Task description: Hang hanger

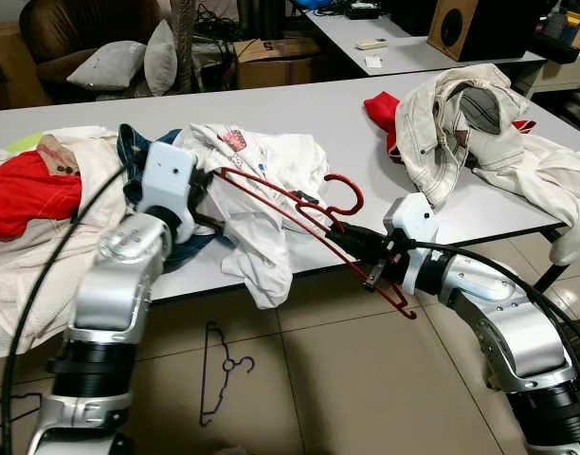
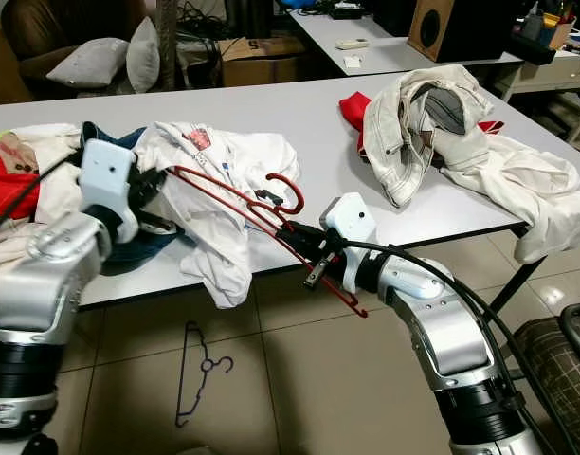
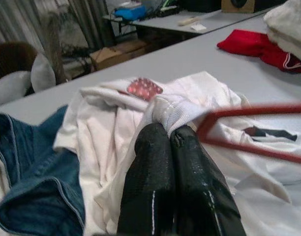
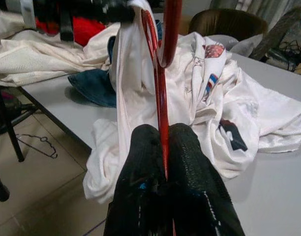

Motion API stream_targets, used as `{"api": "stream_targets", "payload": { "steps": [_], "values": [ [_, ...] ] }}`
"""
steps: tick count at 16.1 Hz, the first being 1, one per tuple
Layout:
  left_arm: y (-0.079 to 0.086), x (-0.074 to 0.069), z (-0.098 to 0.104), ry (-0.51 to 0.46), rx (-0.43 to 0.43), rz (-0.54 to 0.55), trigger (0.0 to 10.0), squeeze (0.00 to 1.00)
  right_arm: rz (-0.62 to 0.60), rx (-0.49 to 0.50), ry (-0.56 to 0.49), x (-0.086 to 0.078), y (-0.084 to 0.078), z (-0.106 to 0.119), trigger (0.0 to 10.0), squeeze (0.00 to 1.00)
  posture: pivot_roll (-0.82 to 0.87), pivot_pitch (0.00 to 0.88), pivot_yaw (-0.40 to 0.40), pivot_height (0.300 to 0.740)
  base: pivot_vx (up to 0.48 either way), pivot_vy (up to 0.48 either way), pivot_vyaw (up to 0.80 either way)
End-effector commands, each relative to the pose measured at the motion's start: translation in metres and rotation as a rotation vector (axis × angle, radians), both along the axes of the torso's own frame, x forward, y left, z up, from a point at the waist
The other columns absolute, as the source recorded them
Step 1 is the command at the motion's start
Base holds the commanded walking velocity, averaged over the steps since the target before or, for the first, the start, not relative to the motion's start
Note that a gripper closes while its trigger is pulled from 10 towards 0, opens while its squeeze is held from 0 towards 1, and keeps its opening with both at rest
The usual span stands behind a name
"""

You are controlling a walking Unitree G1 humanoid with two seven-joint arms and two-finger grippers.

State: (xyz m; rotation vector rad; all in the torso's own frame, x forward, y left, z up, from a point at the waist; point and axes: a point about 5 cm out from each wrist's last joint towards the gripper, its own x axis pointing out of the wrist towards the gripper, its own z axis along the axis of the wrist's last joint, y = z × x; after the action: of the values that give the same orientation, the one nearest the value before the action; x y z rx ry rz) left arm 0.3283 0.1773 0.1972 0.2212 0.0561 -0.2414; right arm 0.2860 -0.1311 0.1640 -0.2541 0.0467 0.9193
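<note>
Right wrist view has my right claw (image 4: 163, 147) pinching the red hanger (image 4: 160, 93) between its pressed fingers, above the desk (image 1: 318, 118) edge. My left claw (image 3: 170, 142) is pinched on the white shirt (image 3: 190, 98) collar at the hanger's far corner. Eye views add a dark hanger (image 1: 219, 370) lying on the floor (image 1: 366, 379).

Table (image 1: 299, 104): grey, strewn with laundry.
Cream trousers (image 1: 461, 128): heaped at the right end, over a red garment (image 1: 380, 109).
Floor: a dark hanger (image 1: 219, 370) lies on tiles.
Background: cushions (image 1: 129, 59), cardboard box (image 1: 276, 59).
</note>
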Motion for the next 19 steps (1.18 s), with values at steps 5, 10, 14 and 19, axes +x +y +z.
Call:
{"api": "stream_targets", "payload": {
  "steps": [5,10,14,19],
  "values": [
    [-0.015,-0.009,0.020,-0.032,0.073,-0.133,0.0,0.00,-0.022,-0.047,0.068,0.002,0.006,-0.012,10.0,0.00,-0.03,0.000,0.019,0.740,0.000,0.000,0.00],
    [-0.025,-0.018,0.011,0.029,0.093,-0.185,0.0,0.00,-0.089,0.067,0.029,0.009,0.021,-0.001,10.0,0.00,-0.03,0.000,0.020,0.740,0.000,0.000,0.00],
    [-0.046,-0.031,0.007,0.078,0.074,-0.338,0.0,0.00,-0.117,0.088,0.026,0.013,0.022,0.000,10.0,0.00,-0.03,0.000,0.021,0.740,0.000,0.000,0.00],
    [-0.043,-0.031,0.008,0.090,0.054,-0.320,10.0,0.62,-0.126,0.097,0.017,0.015,0.021,0.002,10.0,0.00,-0.03,0.000,0.020,0.740,0.000,0.000,0.00]
  ]
}}
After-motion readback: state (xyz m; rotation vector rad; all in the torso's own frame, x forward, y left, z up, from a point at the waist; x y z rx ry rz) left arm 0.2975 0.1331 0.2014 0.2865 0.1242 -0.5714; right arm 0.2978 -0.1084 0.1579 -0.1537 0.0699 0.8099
